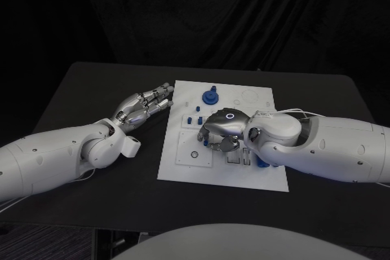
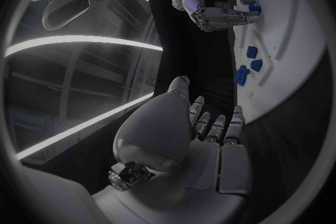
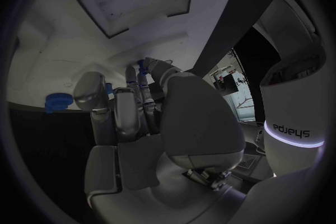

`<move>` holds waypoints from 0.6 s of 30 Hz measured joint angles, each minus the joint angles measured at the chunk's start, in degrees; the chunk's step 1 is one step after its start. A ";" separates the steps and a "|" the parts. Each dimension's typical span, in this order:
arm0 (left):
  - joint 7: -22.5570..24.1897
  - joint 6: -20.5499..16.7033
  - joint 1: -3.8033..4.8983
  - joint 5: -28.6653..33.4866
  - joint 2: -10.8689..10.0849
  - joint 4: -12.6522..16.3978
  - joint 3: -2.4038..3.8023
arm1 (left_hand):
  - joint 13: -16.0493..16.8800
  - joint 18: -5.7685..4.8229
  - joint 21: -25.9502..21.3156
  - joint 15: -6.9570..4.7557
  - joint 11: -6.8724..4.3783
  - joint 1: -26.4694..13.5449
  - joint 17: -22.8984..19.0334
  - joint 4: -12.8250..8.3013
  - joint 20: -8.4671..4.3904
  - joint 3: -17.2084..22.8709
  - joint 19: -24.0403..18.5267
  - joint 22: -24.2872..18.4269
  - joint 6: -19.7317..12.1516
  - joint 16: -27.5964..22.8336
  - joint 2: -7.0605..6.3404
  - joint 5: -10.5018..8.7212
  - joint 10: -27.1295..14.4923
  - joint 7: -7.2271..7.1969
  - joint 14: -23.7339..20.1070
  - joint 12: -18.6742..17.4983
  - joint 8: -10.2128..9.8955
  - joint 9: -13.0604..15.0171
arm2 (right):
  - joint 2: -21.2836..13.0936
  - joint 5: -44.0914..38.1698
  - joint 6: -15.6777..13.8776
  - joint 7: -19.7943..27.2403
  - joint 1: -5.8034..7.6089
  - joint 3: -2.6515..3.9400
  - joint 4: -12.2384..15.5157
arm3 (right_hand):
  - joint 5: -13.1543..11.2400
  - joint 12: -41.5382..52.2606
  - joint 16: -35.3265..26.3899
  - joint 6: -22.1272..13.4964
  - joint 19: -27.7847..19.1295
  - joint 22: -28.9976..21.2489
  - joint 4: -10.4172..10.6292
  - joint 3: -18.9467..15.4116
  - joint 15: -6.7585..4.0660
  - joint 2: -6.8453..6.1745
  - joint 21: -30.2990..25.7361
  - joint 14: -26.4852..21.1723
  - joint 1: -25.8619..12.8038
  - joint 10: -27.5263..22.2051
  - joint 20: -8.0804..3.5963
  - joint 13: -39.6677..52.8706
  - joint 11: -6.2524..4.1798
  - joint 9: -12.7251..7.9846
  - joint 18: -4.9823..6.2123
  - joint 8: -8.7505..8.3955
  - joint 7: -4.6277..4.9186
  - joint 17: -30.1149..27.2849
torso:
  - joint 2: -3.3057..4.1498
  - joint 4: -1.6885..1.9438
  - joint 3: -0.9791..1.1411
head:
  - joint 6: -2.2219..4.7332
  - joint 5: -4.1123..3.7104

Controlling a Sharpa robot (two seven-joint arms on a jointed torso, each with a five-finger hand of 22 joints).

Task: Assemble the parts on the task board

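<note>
The right hand (image 1: 221, 130) is curled down over the middle of the task board (image 1: 183, 167), fingertips pinching a small blue part (image 3: 142, 65). The left hand (image 1: 145, 105) hovers open, just left of the board. Risk: the fingers hide the part, so misalignment could jam or drop it.

Blue parts (image 1: 211, 96), white task board (image 1: 183, 164)

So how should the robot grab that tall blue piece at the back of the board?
Probably by its narrow top, coming straight down. The tall blue piece stands upright on a wider round base on the board, with bare space around most of it, so fingers can close around the top.
</note>
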 measured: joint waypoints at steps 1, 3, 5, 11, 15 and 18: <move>0.00 0.01 -0.01 0.00 0.00 0.00 0.00 | 0.00 0.00 0.00 0.00 0.00 0.00 0.00 0.00 0.00 0.00 0.00 0.00 0.00 0.00 0.00 0.00 0.00 0.00 0.00 0.00 0.00 0.00 | 0.00 0.00 0.00 0.00 0.00 0.00 0.00 | 0.00 0.00 0.00 -0.26 -0.11 0.00 0.07 -0.07 0.12 -0.19 -0.22 -0.12 -0.19 -0.10 0.11 0.05 0.06 -0.14 0.00 0.00 -0.27 -0.08 | 0.00 0.00 0.00 | 0.00 0.01; 0.00 0.03 -0.02 0.00 0.00 0.00 0.00 | 0.00 0.00 0.00 0.00 0.00 0.00 0.00 0.00 0.00 0.00 0.00 0.00 0.00 0.00 0.00 0.00 0.00 0.00 0.00 0.00 0.00 0.00 | -0.01 0.00 0.00 0.01 0.00 0.00 0.01 | 0.00 0.00 0.00 -0.72 -0.20 0.00 0.21 -0.21 0.21 -0.45 -0.35 -0.21 -0.45 -0.70 0.20 0.12 0.09 -0.35 0.00 0.00 -0.46 -0.30 | 0.00 0.00 0.00 | 0.00 0.01; 0.00 0.05 -0.03 0.00 0.00 -0.01 0.00 | 0.00 0.00 0.00 0.00 0.00 0.00 0.00 0.00 0.00 0.00 0.00 0.00 0.00 0.00 0.00 0.00 0.00 0.00 0.00 0.00 0.00 0.00 | -0.01 0.00 0.00 0.02 0.00 -0.01 0.02 | 0.00 0.00 0.00 -0.80 -0.20 0.00 0.32 -0.31 0.21 -0.45 -0.35 -0.21 -0.45 -0.69 0.20 0.11 0.08 -0.37 0.00 0.00 -0.40 -0.30 | -0.01 0.01 -0.01 | 0.00 0.03; 0.00 0.11 -0.05 0.00 0.00 -0.03 0.00 | 0.00 0.00 0.00 0.00 0.20 0.00 0.00 0.00 0.00 0.00 0.00 0.02 0.00 0.00 0.00 0.22 -0.20 0.00 0.00 0.00 0.00 -0.01 | -0.04 0.00 0.00 0.04 -0.01 -0.01 0.02 | 0.00 0.00 -0.22 -2.00 -0.20 0.00 0.69 -0.36 0.21 -0.84 -0.56 -0.21 -0.84 -1.13 0.20 0.11 0.12 -0.98 0.00 0.00 -0.78 -0.45 | -0.01 0.01 -0.03 | 0.00 0.09; 0.00 0.15 -0.08 0.00 -0.01 -0.03 0.00 | 0.00 0.00 0.00 0.00 0.20 0.00 0.00 0.00 0.00 0.00 0.00 0.04 0.00 0.00 0.00 0.22 -0.20 0.00 0.00 0.00 0.00 -0.01 | -0.42 0.00 -0.20 0.05 -0.01 -0.01 0.24 | 0.00 -0.20 -0.22 -2.87 -0.20 0.05 1.01 -0.68 0.22 -1.00 -0.79 -0.22 -1.01 -2.52 0.20 0.05 0.47 -1.49 0.00 0.00 -0.92 -0.67 | -0.01 0.01 -0.03 | 0.00 0.04; 0.00 0.16 -0.09 0.00 -0.11 0.00 0.00 | 0.00 0.00 0.00 0.21 0.20 0.00 0.00 -0.16 0.00 0.16 0.00 0.04 0.21 0.00 0.00 0.22 -0.20 0.21 -0.22 0.00 0.00 -0.01 | -1.44 -0.01 -0.82 0.07 -0.01 -0.01 0.95 | 0.00 -0.84 -0.46 -3.77 -0.41 0.05 1.66 -1.33 0.42 -1.06 -1.55 -0.42 -1.06 -5.12 0.41 -0.26 0.74 -2.17 0.00 0.00 -0.72 -1.12 | -0.01 0.03 -0.03 | 0.00 0.00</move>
